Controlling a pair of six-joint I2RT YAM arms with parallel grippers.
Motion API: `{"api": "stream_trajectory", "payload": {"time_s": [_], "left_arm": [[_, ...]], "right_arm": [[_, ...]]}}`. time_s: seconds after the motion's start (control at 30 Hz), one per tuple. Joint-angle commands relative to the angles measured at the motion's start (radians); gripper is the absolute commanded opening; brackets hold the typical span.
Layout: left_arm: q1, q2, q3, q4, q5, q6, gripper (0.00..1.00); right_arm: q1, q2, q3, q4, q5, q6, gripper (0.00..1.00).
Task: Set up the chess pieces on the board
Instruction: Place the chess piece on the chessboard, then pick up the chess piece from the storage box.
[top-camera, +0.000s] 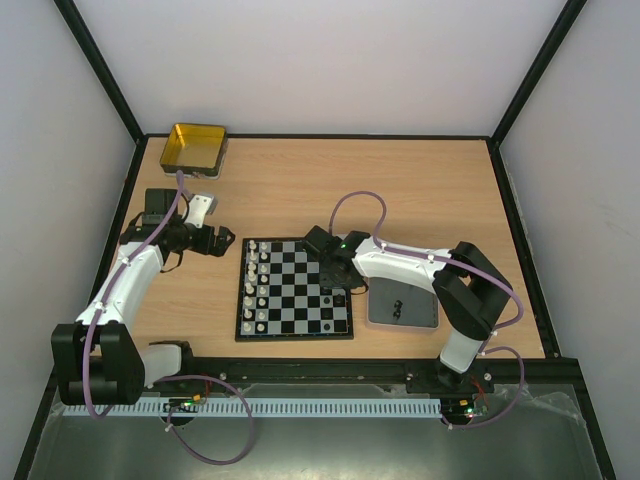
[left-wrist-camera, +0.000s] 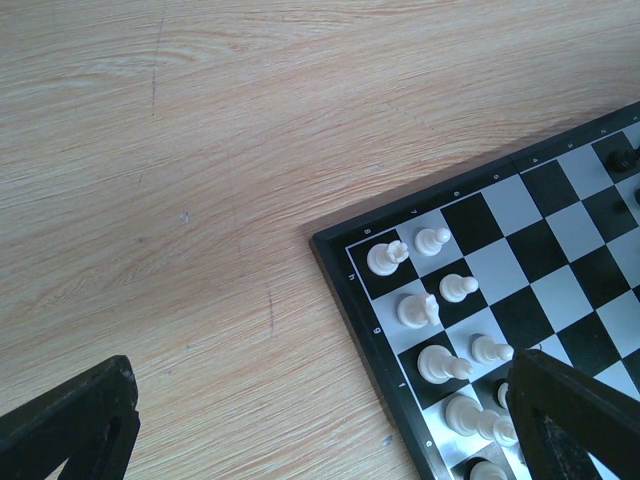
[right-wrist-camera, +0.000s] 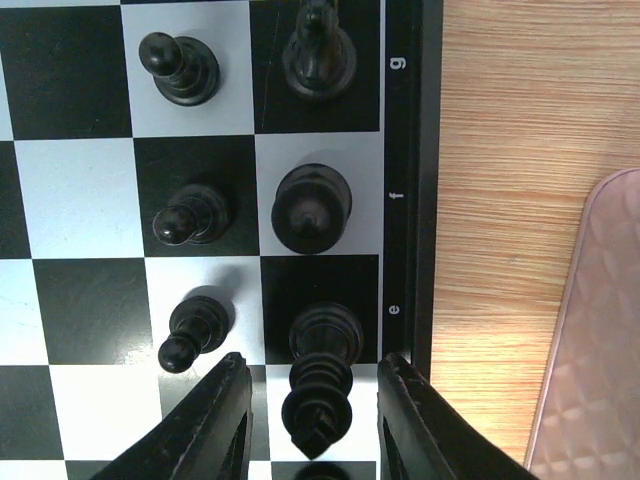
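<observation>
The chequered board (top-camera: 300, 290) lies at the middle of the table. White pieces (top-camera: 257, 285) stand in two columns along its left side; they also show in the left wrist view (left-wrist-camera: 418, 310). Black pieces stand at its right side: pawns (right-wrist-camera: 190, 215) and taller pieces (right-wrist-camera: 312, 205). My right gripper (right-wrist-camera: 315, 410) is open over the board's right edge (right-wrist-camera: 400, 150). Its fingers (right-wrist-camera: 215, 425) stand on either side of a tall black piece (right-wrist-camera: 322, 385) on the e square, with a gap on each side. My left gripper (left-wrist-camera: 320, 430) is open and empty, above the table beside the board's left rim (left-wrist-camera: 350, 300).
A grey tray (top-camera: 402, 305) lies just right of the board, and its edge shows in the right wrist view (right-wrist-camera: 600, 340). A gold tin (top-camera: 195, 147) sits at the far left corner. Black frame posts and white walls bound the table.
</observation>
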Motion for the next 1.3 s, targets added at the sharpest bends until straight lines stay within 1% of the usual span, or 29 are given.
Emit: {"api": "stream_trajectory", "payload": {"time_s": [0.0,0.2,0.43,0.63,0.8,1.0,1.27], "left_arm": [[0.003,0.005,0.014,-0.012,0.005,0.01,0.99],[0.003,0.007,0.013,-0.012,0.003,0.009,0.99],[0.003,0.008,0.013,-0.012,0.002,0.007,0.99],[0.003,0.01,0.013,-0.012,0.0,0.008,0.99],[0.003,0.007,0.014,-0.012,0.005,0.009,0.99],[0.002,0.023,0.016,-0.014,-0.001,0.007,0.99],[0.0,0.059,0.025,-0.016,-0.012,0.001,0.99]], "right_arm": [[-0.005,-0.029,0.027,-0.024,0.025,0.003,0.34],[-0.005,-0.042,0.088,-0.081,0.055,-0.003,0.33],[-0.005,-0.063,0.203,-0.222,0.121,-0.016,0.36],[-0.015,-0.178,0.234,-0.32,0.201,0.003,0.38],[-0.104,-0.346,0.113,-0.325,0.197,0.018,0.38],[-0.23,-0.512,-0.106,-0.281,0.091,0.009,0.38],[-0.252,-0.604,-0.284,-0.246,-0.001,0.021,0.41]]}}
